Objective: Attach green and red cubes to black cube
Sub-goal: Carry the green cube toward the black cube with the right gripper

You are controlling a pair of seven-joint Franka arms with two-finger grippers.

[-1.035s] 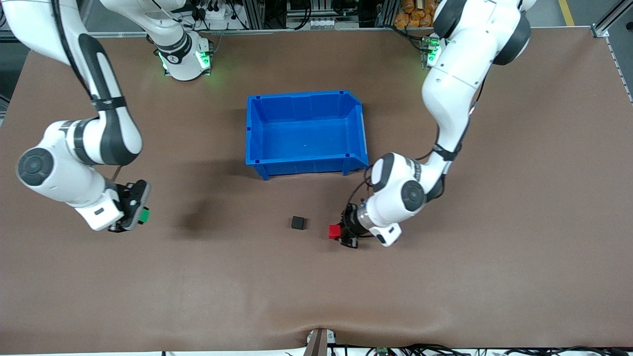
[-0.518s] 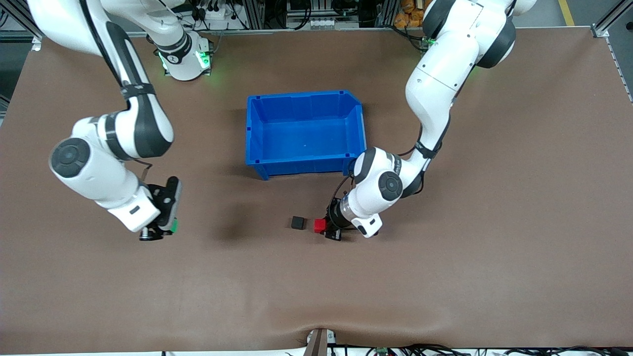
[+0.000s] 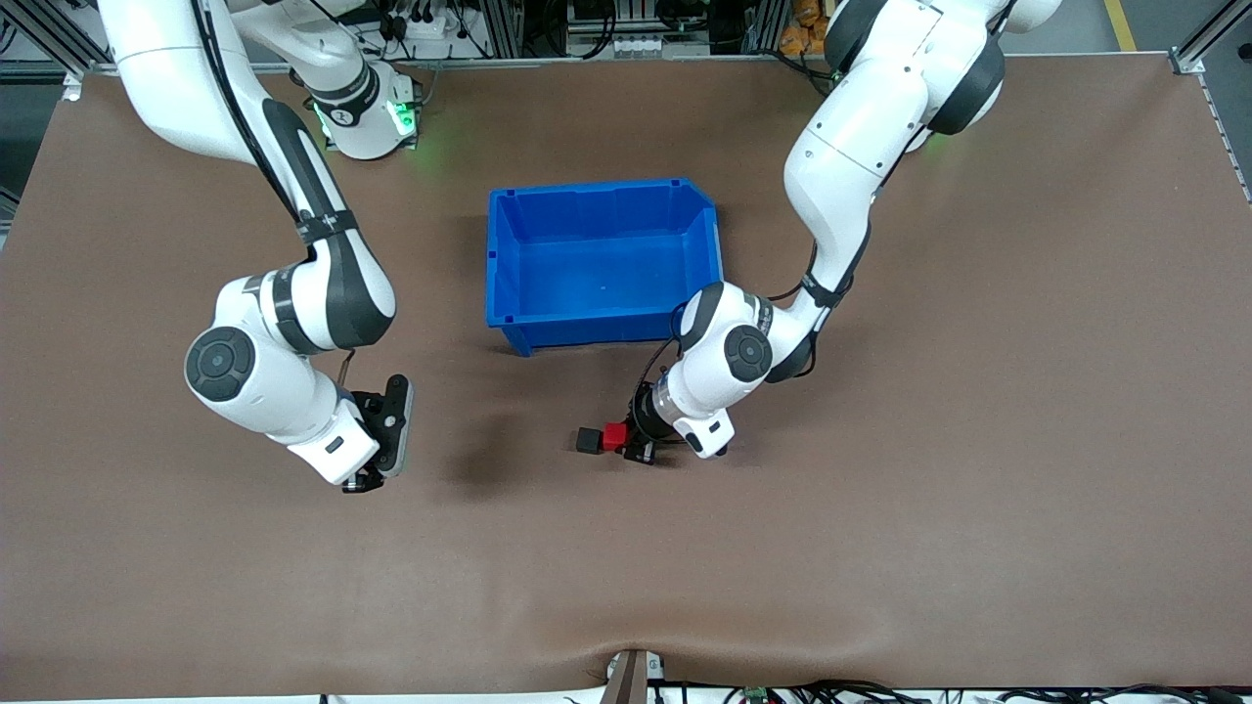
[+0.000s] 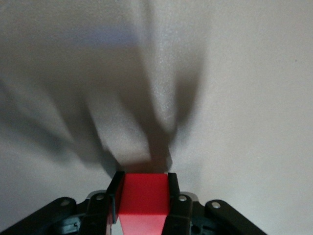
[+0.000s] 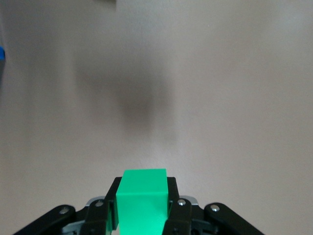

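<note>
Now red cube [image 3: 615, 435], clamped in left gripper [image 3: 626, 442], has reached black cube [image 3: 589, 440]; right gripper [image 3: 377, 469], gripping green cube [image 5: 142, 200], has closed in.

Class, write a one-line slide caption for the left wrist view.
Left tool shut on the red cube, low over the brown table.

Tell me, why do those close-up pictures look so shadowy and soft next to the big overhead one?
Front view: even light, crisp edges, with soft dark patches on the table beside each arm. Left wrist view: the red cube in the left gripper is sharp, and branching, blurry shadows spread over the tabletop past it. Right wrist view: the green cube in the right gripper is clear; one faint smudged shadow lies ahead.
</note>
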